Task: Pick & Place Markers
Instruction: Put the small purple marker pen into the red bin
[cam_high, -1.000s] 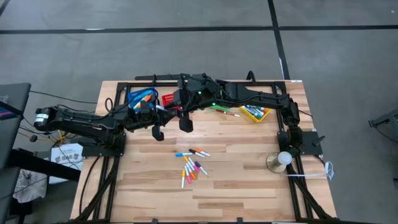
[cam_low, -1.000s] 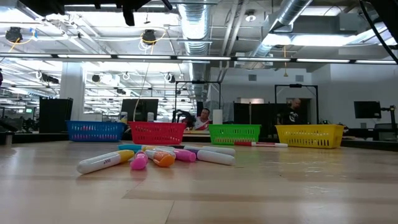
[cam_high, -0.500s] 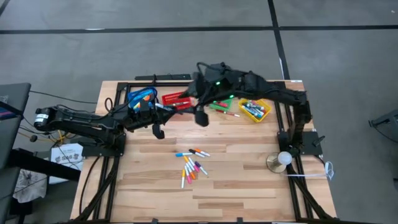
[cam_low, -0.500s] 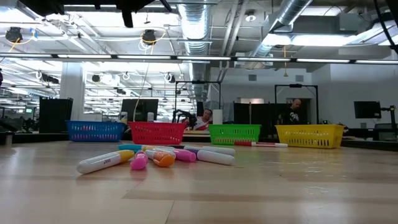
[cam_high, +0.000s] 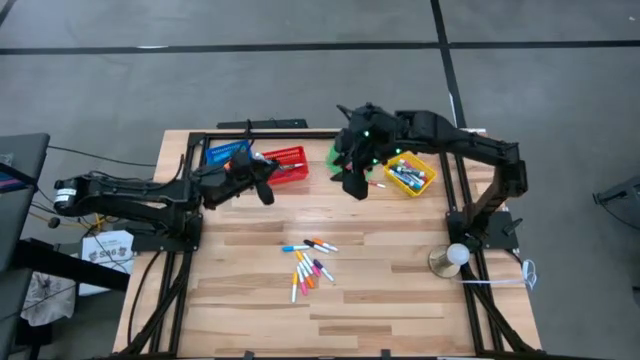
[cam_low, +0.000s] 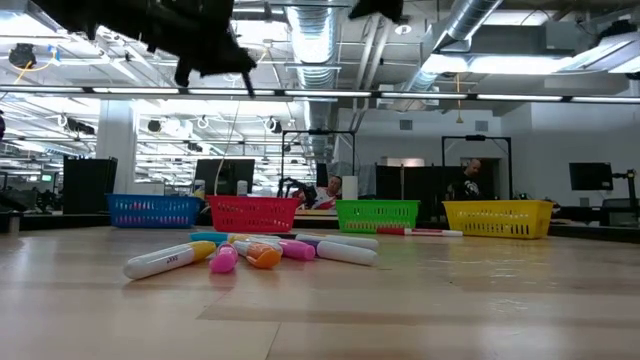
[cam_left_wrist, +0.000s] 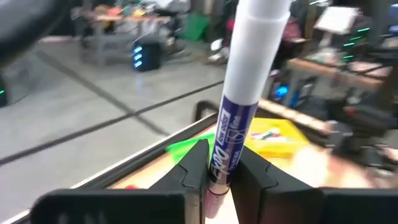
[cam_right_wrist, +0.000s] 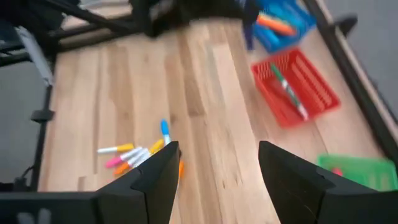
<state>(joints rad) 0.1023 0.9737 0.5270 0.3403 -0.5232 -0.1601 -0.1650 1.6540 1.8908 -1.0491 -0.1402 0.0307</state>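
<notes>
While a blue marker (cam_left_wrist: 245, 109) is clamped upright in the left tool (cam_high: 262, 186) near the red basket, delivery is judged underway; release there is needed. The right tool (cam_high: 354, 181) hangs open, empty, above the green basket (cam_high: 337, 156); loose markers (cam_high: 308, 262) lie mid-counter (cam_high: 400, 290).

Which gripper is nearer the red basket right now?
Left. The left gripper, shut on a marker, sits beside the red basket; the right gripper, open, hangs by the green basket.

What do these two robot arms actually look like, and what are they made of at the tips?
Both arms are dark, jointed and slim, with black cables trailing off the table's edges. The right arm shows small green lights near its wrist. Each ends in two flat, dark, wedge-shaped fingers, seen on the left gripper too.
</notes>
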